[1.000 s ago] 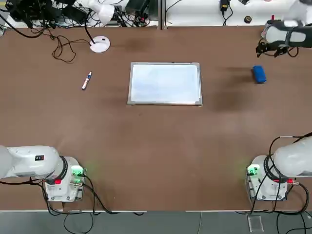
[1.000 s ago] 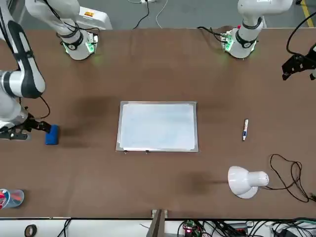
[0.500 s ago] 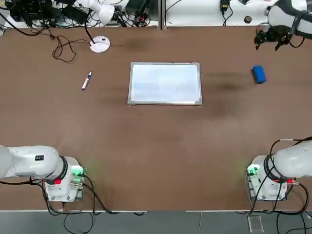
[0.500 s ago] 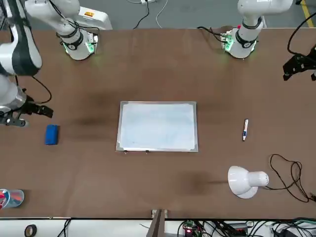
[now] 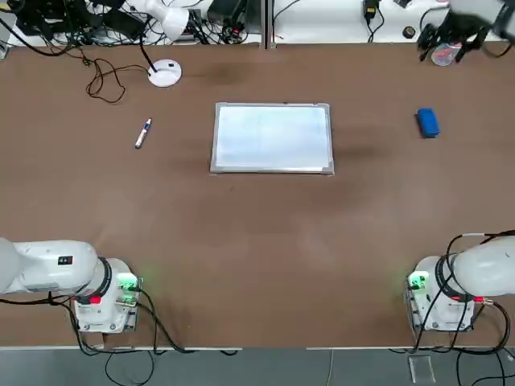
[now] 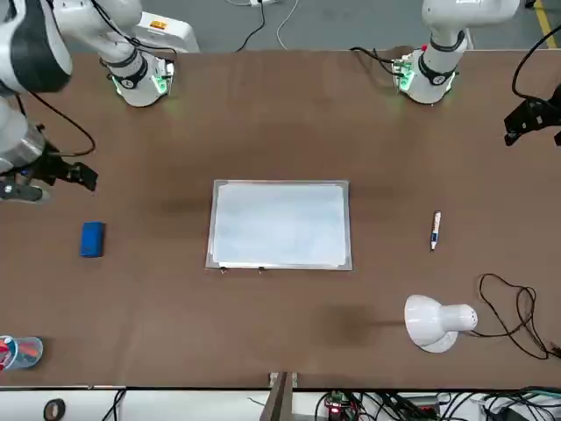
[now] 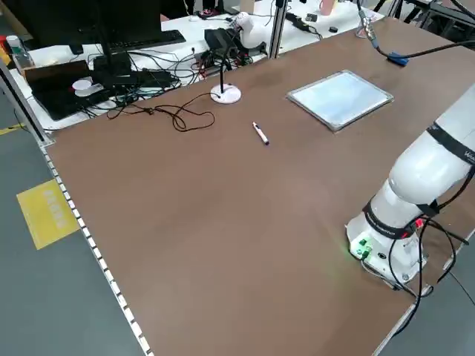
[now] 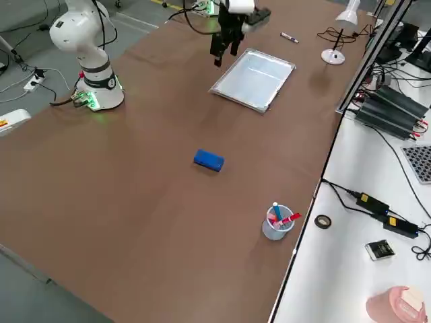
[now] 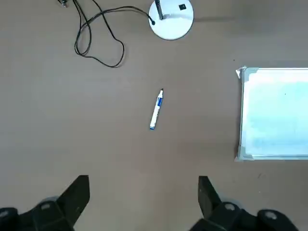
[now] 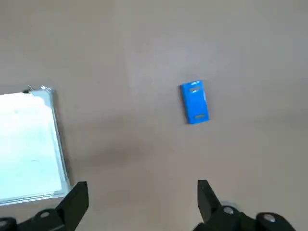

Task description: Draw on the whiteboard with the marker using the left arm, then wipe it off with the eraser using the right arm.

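Observation:
The whiteboard (image 5: 272,137) lies flat at mid-table, its surface blank. The marker (image 5: 142,133) lies on the table to its left, apart from it. The blue eraser (image 5: 427,122) lies loose on the table to the board's right. My right gripper (image 5: 447,36) hangs open and empty, high above the far right of the table and well clear of the eraser (image 10: 194,102). My left gripper (image 6: 526,118) is raised off the table's left side, open and empty. From its wrist view the marker (image 9: 156,109) shows far below the fingers.
A white desk lamp (image 5: 165,72) with a looped black cable (image 5: 100,80) stands at the far left. A clear cup of pens (image 6: 19,351) sits at the far right corner. Both arm bases (image 5: 109,301) stand at the near edge.
My right gripper has lifted away from the eraser and moved up. The eraser stays where it lay. The left arm has barely moved.

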